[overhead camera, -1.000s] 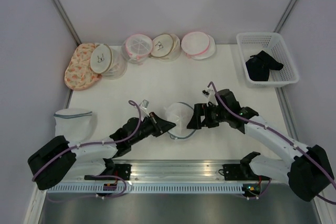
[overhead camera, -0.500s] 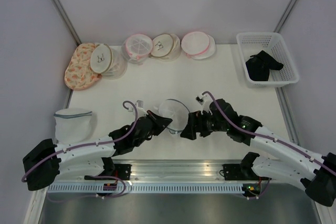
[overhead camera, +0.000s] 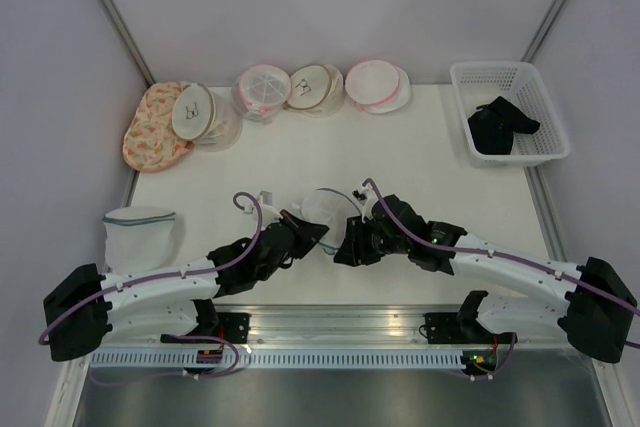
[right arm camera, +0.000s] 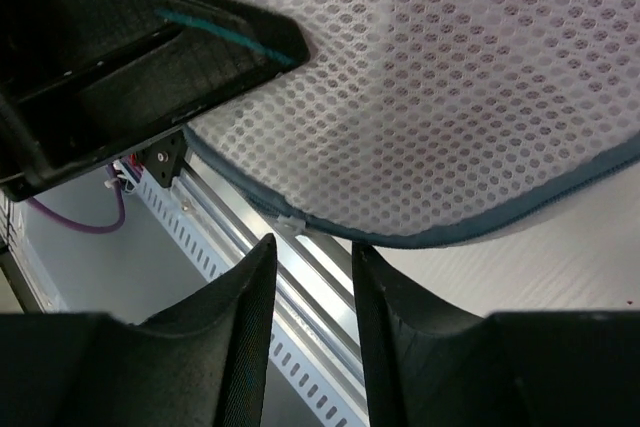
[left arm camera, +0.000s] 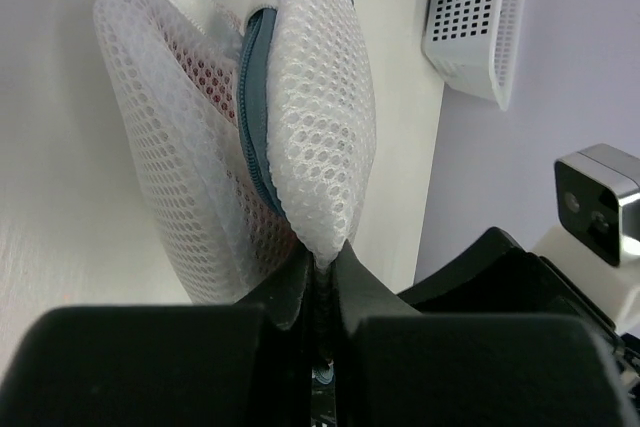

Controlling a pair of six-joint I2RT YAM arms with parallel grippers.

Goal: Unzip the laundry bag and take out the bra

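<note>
Pinching laundry bag [left arm camera: 310, 147], left tool [left arm camera: 322, 277]

My left arm [overhead camera: 155, 290], white links with black joints and a purple cable, lies low and reaches from its base toward the middle. The left tool [overhead camera: 316, 234], black and two-fingered, is clamped tight, its fingers [left arm camera: 290, 282] meeting on the edge of the white mesh laundry bag [left arm camera: 315, 137]. My right arm [overhead camera: 510, 262], built the same, stretches leftward just as low. The right tool [overhead camera: 345, 247] faces the left one almost nose to nose. Its black fingers [right arm camera: 240, 297] are parted, with a plain gap between them.
</note>
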